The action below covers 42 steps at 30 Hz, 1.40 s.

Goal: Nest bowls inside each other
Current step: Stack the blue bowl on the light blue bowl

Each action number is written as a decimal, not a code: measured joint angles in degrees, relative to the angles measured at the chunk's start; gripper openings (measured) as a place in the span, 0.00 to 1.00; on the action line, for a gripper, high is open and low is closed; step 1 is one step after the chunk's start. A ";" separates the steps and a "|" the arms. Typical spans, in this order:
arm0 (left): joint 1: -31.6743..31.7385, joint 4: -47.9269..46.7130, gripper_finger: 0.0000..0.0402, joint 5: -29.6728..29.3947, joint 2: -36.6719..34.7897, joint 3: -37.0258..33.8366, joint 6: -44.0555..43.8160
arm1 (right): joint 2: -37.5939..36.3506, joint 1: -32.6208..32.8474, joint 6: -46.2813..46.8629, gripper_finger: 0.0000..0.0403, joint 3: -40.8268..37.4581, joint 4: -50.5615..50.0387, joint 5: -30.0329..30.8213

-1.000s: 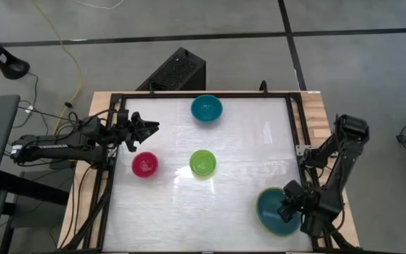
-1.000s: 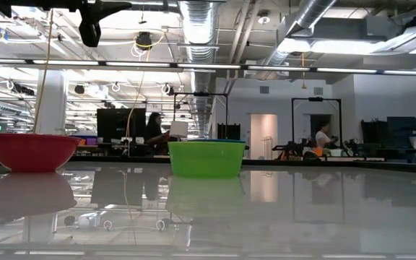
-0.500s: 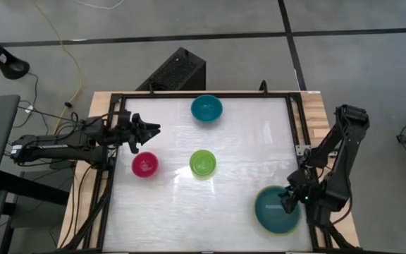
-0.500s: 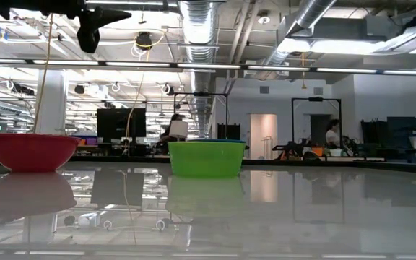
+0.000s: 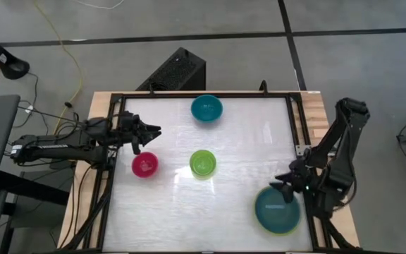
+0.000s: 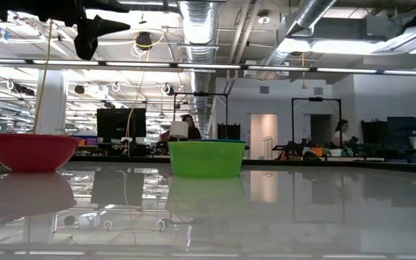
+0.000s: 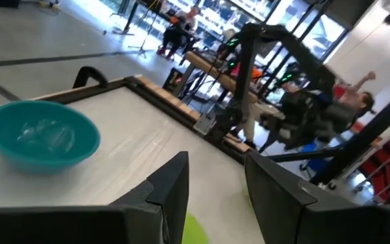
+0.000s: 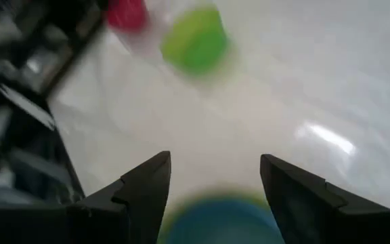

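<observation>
A light blue bowl [image 5: 275, 209] sits nested in the large lime green bowl [image 5: 282, 231] at the table's near right. My right gripper [image 5: 283, 190] hovers open over this stack's far rim, touching nothing; its wrist view shows the blue bowl [image 8: 223, 215] below the gripper [image 8: 215, 173]. The small lime green bowl [image 5: 202, 162] stands mid-table, the magenta bowl [image 5: 144, 164] to its left, the teal bowl [image 5: 206, 108] by the far edge. My left gripper [image 5: 149, 132] hangs open and level above the table's left side, just beyond the magenta bowl.
A black metal frame [image 5: 293, 120] runs around the white tabletop. Open tabletop lies between the small green bowl and the nested pair. People show in the room behind the table in the low view.
My right gripper has risen off the nested pair's right rim and moved toward the far edge, turning as it went. The pair, partly covered by the gripper before, now lies level and mostly in plain view. My left gripper has tipped a little.
</observation>
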 joint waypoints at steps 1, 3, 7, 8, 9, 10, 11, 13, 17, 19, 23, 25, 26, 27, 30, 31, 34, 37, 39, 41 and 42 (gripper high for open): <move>0.00 -0.31 0.33 -0.32 0.00 0.00 0.02 | -1.11 -1.52 -2.24 0.66 0.00 1.24 1.94; 0.00 -0.20 0.33 -0.46 0.00 0.00 0.00 | -3.50 -5.27 -8.30 0.66 0.00 4.29 5.24; 0.00 -0.17 0.33 -0.81 0.00 0.00 0.02 | -8.07 -14.10 -26.63 0.66 0.00 12.94 7.25; 0.02 -0.13 0.33 -0.90 0.00 0.00 0.02 | -9.02 -16.68 -31.56 0.66 0.00 15.25 7.22; 0.02 -0.13 0.33 -1.07 -0.02 0.00 0.02 | -9.87 -19.35 -36.69 0.66 0.00 17.79 6.98; 0.00 -0.13 0.33 -1.45 -0.02 0.00 0.02 | -10.55 -22.19 -41.74 0.66 0.00 20.34 6.12; 0.00 -0.13 0.33 -1.85 0.00 0.00 0.02 | -11.10 -24.92 -46.86 0.66 0.00 23.07 4.53; 0.02 0.02 0.33 -2.29 0.00 0.00 0.02 | -11.67 -31.14 -57.11 0.66 0.00 28.96 -1.67; 0.01 0.61 0.33 -2.45 -0.02 0.00 0.72 | -10.19 -44.71 -73.58 0.66 0.00 41.36 -21.13; 0.00 0.61 0.33 -2.45 0.00 0.00 0.74 | -8.21 -51.04 -79.23 0.66 0.00 45.44 -29.42; 0.02 0.66 0.33 -2.45 -0.02 0.00 0.21 | -3.61 -62.55 -87.10 0.66 0.00 50.66 -43.09; 0.02 0.66 0.33 -2.45 0.00 0.00 -0.23 | -0.78 -67.81 -89.70 0.66 0.00 53.64 -50.82; 0.01 0.66 0.33 -2.45 -0.02 0.00 -0.26 | 0.97 -70.15 -90.88 0.66 0.00 55.27 -54.86; 0.02 0.66 0.33 -2.45 -0.02 0.00 -0.26 | 2.67 -72.13 -91.97 0.66 0.00 57.32 -58.76; 0.02 0.70 0.33 -2.47 0.00 0.00 -0.58 | 7.82 -77.04 -95.40 0.66 0.00 63.47 -67.83; 0.02 0.72 0.33 -2.45 -0.02 0.00 -0.74 | 9.47 -78.22 -97.15 0.66 0.00 65.41 -69.60; 0.02 0.76 0.33 -2.46 -0.02 0.00 -1.19 | 13.71 -80.51 -105.24 0.66 0.00 68.60 -70.33; 0.02 0.75 0.33 -2.45 -0.02 0.00 -2.49 | 17.08 -82.32 -112.53 0.66 0.00 70.17 -70.35; 0.02 0.74 0.33 -2.47 -0.02 0.00 -3.34 | 19.40 -83.96 -115.21 0.66 0.06 70.13 -70.55; 0.02 0.66 0.33 -2.48 -0.02 0.00 -4.64 | 22.02 -85.85 -117.43 0.66 0.04 69.52 -70.57; 0.02 0.63 0.33 -2.81 -0.01 0.00 -5.23 | 23.26 -86.83 -118.86 0.66 0.04 69.72 -70.57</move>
